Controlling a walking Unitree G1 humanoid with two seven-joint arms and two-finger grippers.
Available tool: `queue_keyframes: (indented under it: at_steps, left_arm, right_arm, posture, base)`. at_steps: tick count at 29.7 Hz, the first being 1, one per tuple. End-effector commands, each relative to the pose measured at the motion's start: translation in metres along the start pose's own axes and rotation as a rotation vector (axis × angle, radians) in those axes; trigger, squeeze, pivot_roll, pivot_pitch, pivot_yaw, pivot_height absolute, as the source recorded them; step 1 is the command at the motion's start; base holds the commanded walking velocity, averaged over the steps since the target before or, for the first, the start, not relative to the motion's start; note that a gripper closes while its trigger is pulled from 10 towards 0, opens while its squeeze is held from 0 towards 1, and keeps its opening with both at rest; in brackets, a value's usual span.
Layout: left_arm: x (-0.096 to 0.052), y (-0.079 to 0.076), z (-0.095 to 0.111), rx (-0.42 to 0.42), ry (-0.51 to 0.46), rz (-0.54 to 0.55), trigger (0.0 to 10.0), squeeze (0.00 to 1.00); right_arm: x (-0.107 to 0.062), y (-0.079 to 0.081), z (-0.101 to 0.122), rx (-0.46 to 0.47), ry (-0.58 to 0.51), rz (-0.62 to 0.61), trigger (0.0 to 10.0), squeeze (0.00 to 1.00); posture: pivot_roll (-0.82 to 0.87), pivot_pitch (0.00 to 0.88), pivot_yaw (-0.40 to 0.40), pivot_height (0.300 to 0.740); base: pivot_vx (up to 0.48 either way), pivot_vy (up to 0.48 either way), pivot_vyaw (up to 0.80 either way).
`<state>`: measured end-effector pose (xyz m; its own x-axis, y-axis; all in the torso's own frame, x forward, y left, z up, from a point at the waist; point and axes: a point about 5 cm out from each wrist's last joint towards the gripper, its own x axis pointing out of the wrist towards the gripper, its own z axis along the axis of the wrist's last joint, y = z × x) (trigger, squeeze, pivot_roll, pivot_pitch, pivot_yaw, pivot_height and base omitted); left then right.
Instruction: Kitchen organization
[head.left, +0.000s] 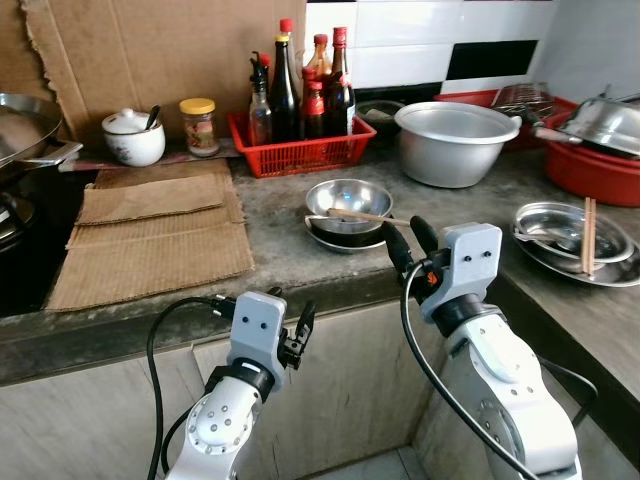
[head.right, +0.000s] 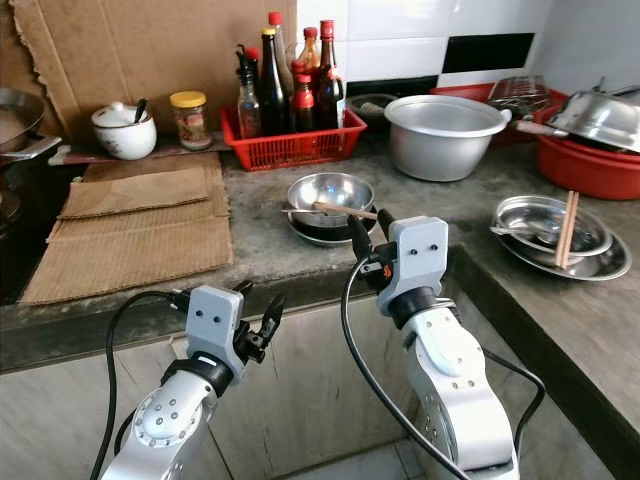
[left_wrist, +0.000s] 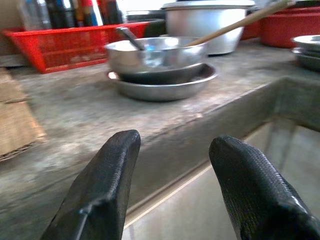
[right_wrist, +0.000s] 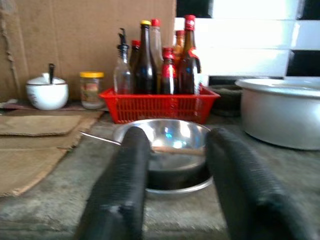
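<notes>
A small steel bowl (head.left: 348, 199) sits stacked in a steel dish near the counter's front edge, with a wooden chopstick (head.left: 362, 215) and a metal spoon handle resting in it. My right gripper (head.left: 410, 243) is open, raised just in front of the bowl above counter height; in the right wrist view its fingers (right_wrist: 125, 185) frame the bowl (right_wrist: 165, 137). In front of the counter edge and to the left, my left gripper (head.left: 298, 335) is also open with nothing between its fingers (left_wrist: 100, 190).
A red basket of sauce bottles (head.left: 300, 140) stands behind the bowl. A large steel pot (head.left: 455, 140), a red tub with a lid (head.left: 600, 150) and a steel plate with chopsticks (head.left: 575, 240) are to the right. Cardboard sheets (head.left: 150, 240), a jar (head.left: 199, 125), a white pot (head.left: 133, 135) and a wok (head.left: 25, 125) lie left.
</notes>
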<state>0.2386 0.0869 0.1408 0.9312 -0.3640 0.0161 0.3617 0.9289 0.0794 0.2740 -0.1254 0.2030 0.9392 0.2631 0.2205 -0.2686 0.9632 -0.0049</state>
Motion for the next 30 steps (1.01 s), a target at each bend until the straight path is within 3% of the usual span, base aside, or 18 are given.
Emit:
queue_keyframes:
  at_steps: [1, 5, 10, 11, 16, 30]
  left_arm:
    - [-0.001, -0.001, 0.001, 0.004, 0.0, -0.002, 10.0, 0.0]
    - [-0.001, -0.002, 0.001, 0.003, 0.0, -0.003, 10.0, 0.0]
    - [-0.004, -0.005, 0.0, -0.004, 0.005, -0.021, 10.0, 0.0]
    - [-0.004, -0.007, 0.001, -0.01, 0.0, -0.031, 10.0, 0.0]
    - [-0.006, -0.01, 0.001, -0.019, -0.004, -0.041, 10.0, 0.0]
    - [-0.006, -0.012, 0.001, -0.024, -0.005, -0.048, 10.0, 0.0]
  right_arm:
    - [0.004, -0.001, 0.004, -0.009, -0.022, -0.002, 10.0, 1.0]
    - [0.008, -0.002, 0.003, -0.005, -0.028, -0.008, 10.0, 1.0]
    - [0.027, -0.006, -0.001, 0.031, -0.025, -0.036, 10.0, 1.0]
    - [0.032, -0.008, -0.006, 0.065, -0.007, -0.064, 10.0, 0.0]
    - [0.039, -0.012, -0.012, 0.155, 0.006, -0.111, 10.0, 0.0]
    - [0.052, -0.009, -0.015, 0.221, 0.006, -0.114, 10.0, 0.0]
  posture:
    - [0.0, 0.002, -0.047, 0.74]
    - [0.01, 0.004, -0.049, 0.74]
    - [0.02, 0.005, -0.057, 0.74]
    - [0.02, 0.006, -0.061, 0.74]
    - [0.03, 0.003, -0.062, 0.74]
    - [0.03, 0.0, -0.065, 0.74]
  base:
    - [0.0, 0.0, 0.0]
    - [0.0, 0.0, 0.0]
    - [0.0, 0.0, 0.0]
    - [0.0, 0.0, 0.0]
    - [0.0, 0.0, 0.0]
    - [0.0, 0.0, 0.0]
